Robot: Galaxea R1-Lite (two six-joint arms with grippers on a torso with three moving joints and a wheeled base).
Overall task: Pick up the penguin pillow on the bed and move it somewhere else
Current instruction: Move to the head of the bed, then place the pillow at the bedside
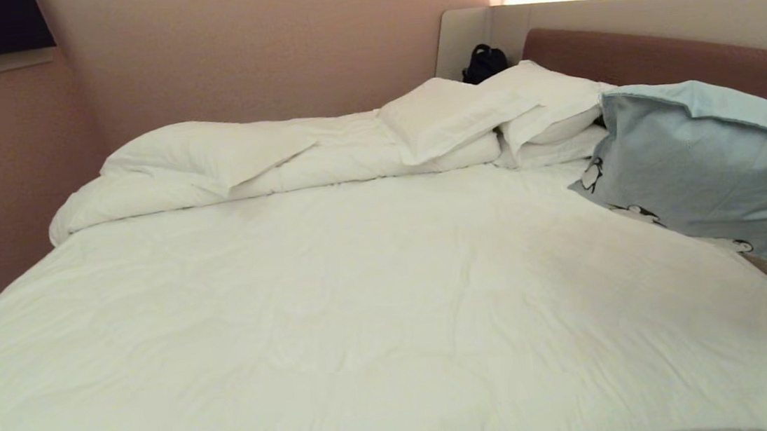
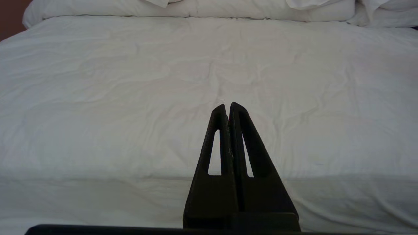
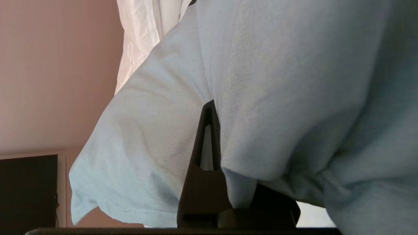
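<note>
The penguin pillow (image 1: 710,170), pale blue-grey with small black-and-white penguins along its lower edge, hangs tilted over the right side of the bed (image 1: 336,304). Neither arm shows in the head view. In the right wrist view the pillow's fabric (image 3: 277,81) fills most of the frame and my right gripper (image 3: 215,107) is shut on a fold of it; one black finger (image 3: 205,156) shows, the other is buried under cloth. My left gripper (image 2: 227,106) is shut and empty, held low over the near edge of the white duvet (image 2: 163,98).
Plain white pillows (image 1: 486,114) are stacked at the head of the bed by the brown headboard (image 1: 657,59). A rolled-back duvet (image 1: 209,162) lies along the far side. A black bag (image 1: 483,61) sits in the corner. Pink wall (image 1: 254,45) borders the left.
</note>
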